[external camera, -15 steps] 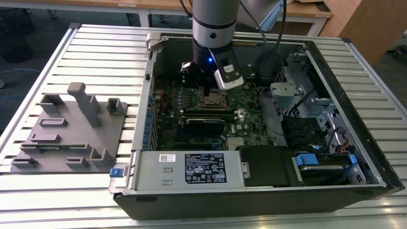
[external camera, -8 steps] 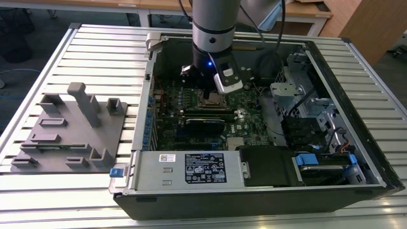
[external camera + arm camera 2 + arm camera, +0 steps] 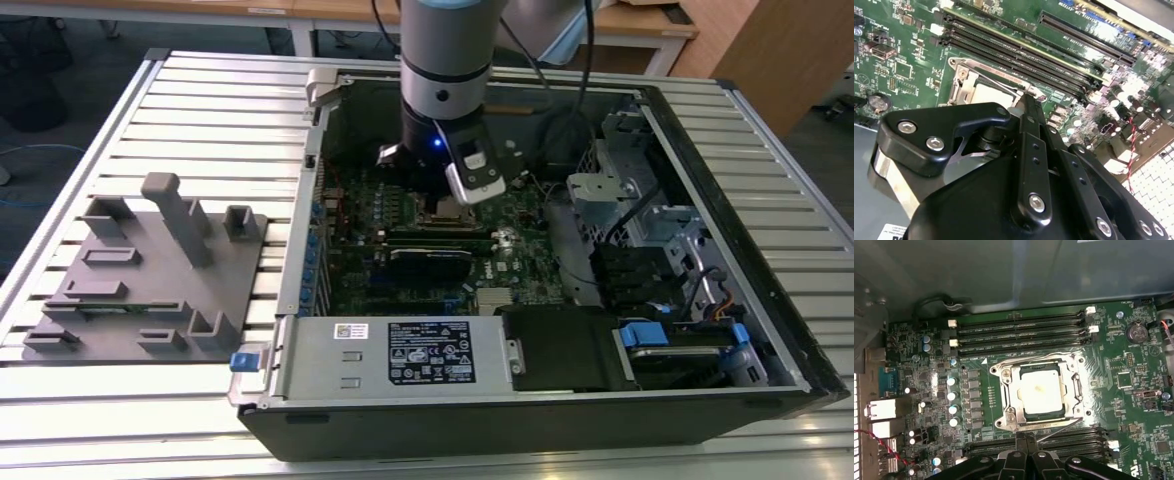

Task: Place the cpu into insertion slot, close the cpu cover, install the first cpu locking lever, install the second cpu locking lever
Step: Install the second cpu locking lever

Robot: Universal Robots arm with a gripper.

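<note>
In the first wrist view the cpu (image 3: 1041, 392) lies flat in the insertion slot (image 3: 1080, 390), its pale face showing through the square cut-out of the cpu cover (image 3: 1010, 390), which is down over it. A thin wire lever (image 3: 1029, 358) runs along one edge of the cover, and another wire lever (image 3: 1056, 431) slants along the opposite edge. My gripper (image 3: 1024, 436) is shut, its tips pressed together just beside that slanting lever at the socket's edge. In the second wrist view the gripper (image 3: 1026, 100) points down at the cover (image 3: 961, 82). In the exterior view the gripper (image 3: 441, 208) hangs over the motherboard's middle.
Long black memory slots (image 3: 1019, 327) flank the socket on two sides. The labelled power supply box (image 3: 400, 350) fills the case's front. A drive cage (image 3: 614, 190) and cables stand on the exterior view's right. A grey fixture (image 3: 147, 270) sits on the slatted table outside the case.
</note>
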